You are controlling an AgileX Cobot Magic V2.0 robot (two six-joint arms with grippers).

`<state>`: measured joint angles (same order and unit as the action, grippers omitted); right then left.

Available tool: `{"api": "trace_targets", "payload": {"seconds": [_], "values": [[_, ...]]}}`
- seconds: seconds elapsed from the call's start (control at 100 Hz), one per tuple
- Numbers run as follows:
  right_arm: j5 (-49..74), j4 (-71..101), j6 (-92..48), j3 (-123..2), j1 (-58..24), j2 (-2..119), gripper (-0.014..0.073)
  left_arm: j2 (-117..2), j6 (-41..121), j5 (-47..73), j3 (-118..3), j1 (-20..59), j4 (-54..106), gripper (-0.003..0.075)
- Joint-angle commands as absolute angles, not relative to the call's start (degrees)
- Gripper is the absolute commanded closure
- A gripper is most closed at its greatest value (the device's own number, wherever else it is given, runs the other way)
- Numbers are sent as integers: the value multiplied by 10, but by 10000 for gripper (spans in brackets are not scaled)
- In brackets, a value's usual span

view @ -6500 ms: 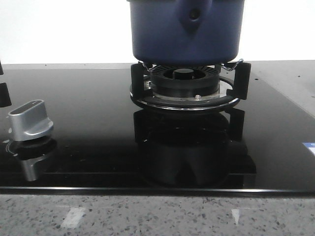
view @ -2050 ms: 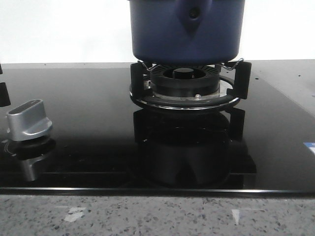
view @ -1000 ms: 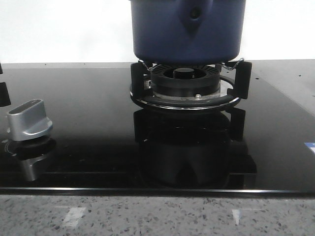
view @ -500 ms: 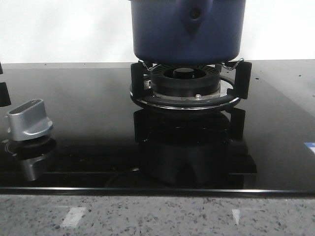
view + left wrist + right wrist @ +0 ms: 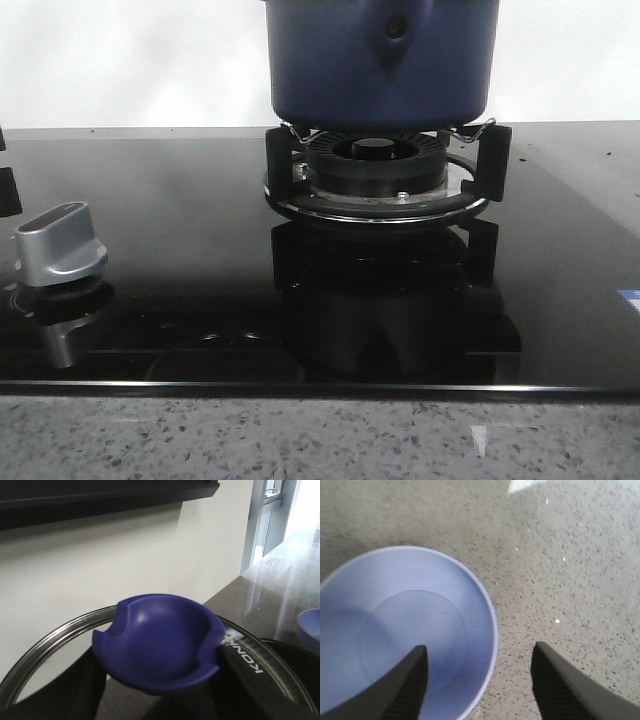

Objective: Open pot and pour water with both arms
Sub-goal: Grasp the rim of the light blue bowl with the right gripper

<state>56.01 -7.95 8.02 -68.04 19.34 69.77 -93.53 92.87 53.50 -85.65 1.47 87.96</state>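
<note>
Glossy navy pot (image 5: 380, 62) likely heavy, slick; left gripper (image 5: 160, 700) clamped on blue lid knob (image 5: 160, 647), right gripper (image 5: 477, 685) fingers apart straddling pale-blue bowl (image 5: 402, 635) rim.

Pot (image 5: 380, 65) top (rim included) out of frame

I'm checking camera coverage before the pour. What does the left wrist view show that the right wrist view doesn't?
Only the left wrist view shows a glass lid with a steel rim and a dark blue knob between the left claw fingers, with a white wall behind. Only the right wrist view shows most of a light blue bowl from above, one right claw finger over it. Both show speckled stone countertop.
</note>
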Motion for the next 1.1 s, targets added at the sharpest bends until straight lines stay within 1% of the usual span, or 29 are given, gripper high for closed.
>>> {"api": "trace_targets", "payload": {"seconds": [0.0, 0.18, 0.52, 0.57, 0.62, 0.76, 0.86, 1.09], "values": [[540, -92, 74, -701, 208, 710, 193, -902, 923, 550, -879, 9, 928, 426], [534, -82, 74, -701, 221, 753, 193, -902, 923, 550, -879, 7, 926, 426], [531, -63, 71, -700, 222, 812, 199, -902, 923, 550, -879, 7, 925, 426], [531, -56, 64, -699, 222, 817, 232, -902, 923, 550, -879, 7, 925, 426], [533, -53, 62, -699, 222, 824, 297, -902, 923, 550, -879, 7, 925, 426], [538, -53, 62, -696, 222, 837, 540, -902, 923, 550, -879, 7, 925, 426], [538, -53, 62, -695, 224, 837, 669, -902, 923, 550, -879, 7, 925, 426], [538, -45, 62, -702, 224, 812, 667, -902, 923, 550, -879, 7, 925, 426]]}}
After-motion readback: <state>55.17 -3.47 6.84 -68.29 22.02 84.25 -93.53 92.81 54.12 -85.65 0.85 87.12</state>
